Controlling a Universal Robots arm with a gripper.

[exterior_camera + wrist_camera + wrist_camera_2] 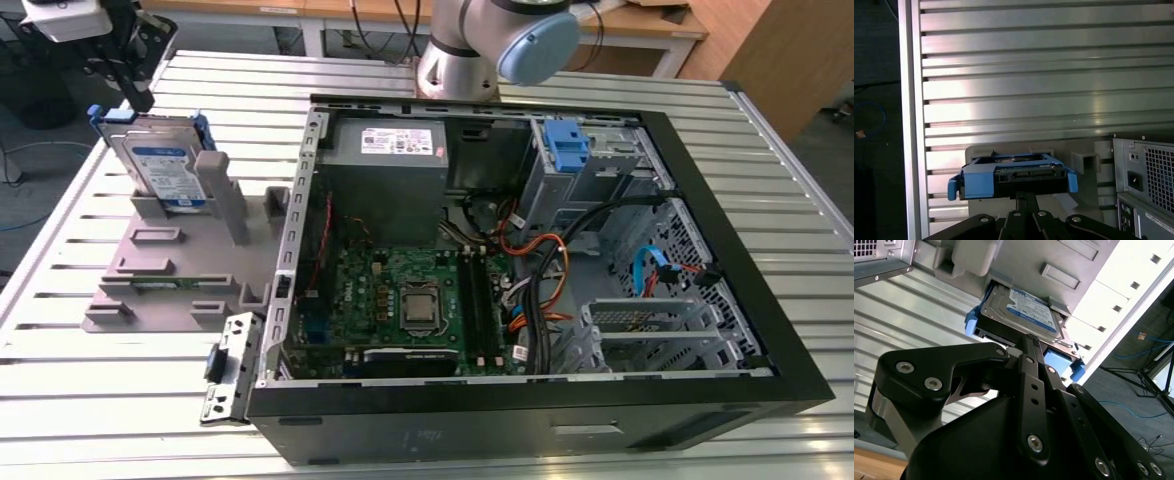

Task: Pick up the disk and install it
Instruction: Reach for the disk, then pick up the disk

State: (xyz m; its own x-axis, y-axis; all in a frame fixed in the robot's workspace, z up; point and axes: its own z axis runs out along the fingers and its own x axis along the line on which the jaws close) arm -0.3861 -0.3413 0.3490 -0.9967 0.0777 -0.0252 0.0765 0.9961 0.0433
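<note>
In the exterior view we saw the disk (163, 165) upright in the grey holder (160, 275) beside the computer case (534, 425), with the gripper (138, 98) just above it. In the second wrist view the gripper (1031, 340) sat at the edge of the disk (1021, 312); we could not tell whether the jaws clasped it. The first wrist view placed the gripper (1022, 197) likewise against the disk (1014, 175).

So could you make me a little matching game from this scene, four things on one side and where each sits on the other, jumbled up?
Things
1. disk
2. power-supply box
3. blue bracket
4. motherboard

Places
A. lying flat at the bottom of the open case
B. in the drive bay, toward the exterior view's right
C. standing upright in the grey stand, outside the case
D. inside the case, with a white label on top

Pairs: 1-C, 2-D, 3-B, 4-A
</note>
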